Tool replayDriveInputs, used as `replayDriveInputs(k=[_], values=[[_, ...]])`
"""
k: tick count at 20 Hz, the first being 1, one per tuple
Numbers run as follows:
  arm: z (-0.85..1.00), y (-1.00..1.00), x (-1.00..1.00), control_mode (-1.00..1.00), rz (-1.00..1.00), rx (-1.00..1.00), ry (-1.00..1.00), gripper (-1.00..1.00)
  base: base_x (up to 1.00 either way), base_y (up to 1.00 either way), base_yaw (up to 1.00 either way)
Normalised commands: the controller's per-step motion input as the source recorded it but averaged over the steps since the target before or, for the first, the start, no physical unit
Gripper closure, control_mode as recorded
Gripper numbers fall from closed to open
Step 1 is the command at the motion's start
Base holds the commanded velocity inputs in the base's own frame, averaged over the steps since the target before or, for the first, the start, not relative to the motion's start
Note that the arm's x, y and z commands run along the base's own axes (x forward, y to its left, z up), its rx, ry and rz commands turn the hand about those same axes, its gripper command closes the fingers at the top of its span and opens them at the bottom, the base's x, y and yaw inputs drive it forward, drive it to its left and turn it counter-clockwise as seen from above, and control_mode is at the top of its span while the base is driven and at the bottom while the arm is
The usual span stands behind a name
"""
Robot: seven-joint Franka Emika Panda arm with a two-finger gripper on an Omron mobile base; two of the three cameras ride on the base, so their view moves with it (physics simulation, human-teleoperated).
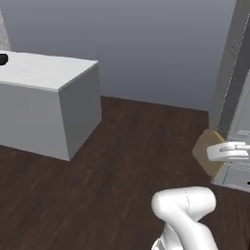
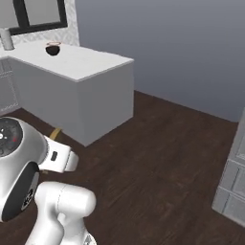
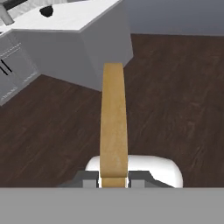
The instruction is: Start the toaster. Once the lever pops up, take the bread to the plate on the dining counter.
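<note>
A dark bowl (image 2: 52, 49) is seen near the counter's (image 2: 81, 64) far left edge. The bread (image 3: 113, 122) is held edge-on over the wood floor (image 3: 175, 109), clamped at its lower end between the fingers (image 3: 89, 180) of the gripper (image 3: 113, 181), well apart from the counter.

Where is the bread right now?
The bread is clamped edge-on in the tool, carried above the dark wood floor, short of the white counter.

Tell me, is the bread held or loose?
Held: the hand view shows the bread edge-on, clamped between the gripper fingertips above dark floor.
</note>
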Motion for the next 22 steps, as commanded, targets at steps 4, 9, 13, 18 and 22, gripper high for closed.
replayDriveInputs(k=[4,9,13,18,22], values=[[0.00,0.00,0.00,1.00,0.00,0.00,0.00,1.00,1.00,0.61,-0.25],[0.00,0.00,0.00,1.00,0.00,0.00,0.00,1.00,1.00,0.60,-0.25],[0.00,0.00,0.00,1.00,0.00,0.00,0.00,1.00,1.00,0.58,-0.25],[0.00,0.00,0.00,1.00,0.00,0.00,0.00,1.00,1.00,0.47,-0.25],[0.00,0.00,0.00,1.00,0.00,0.00,0.00,1.00,1.00,0.24,-0.23]])
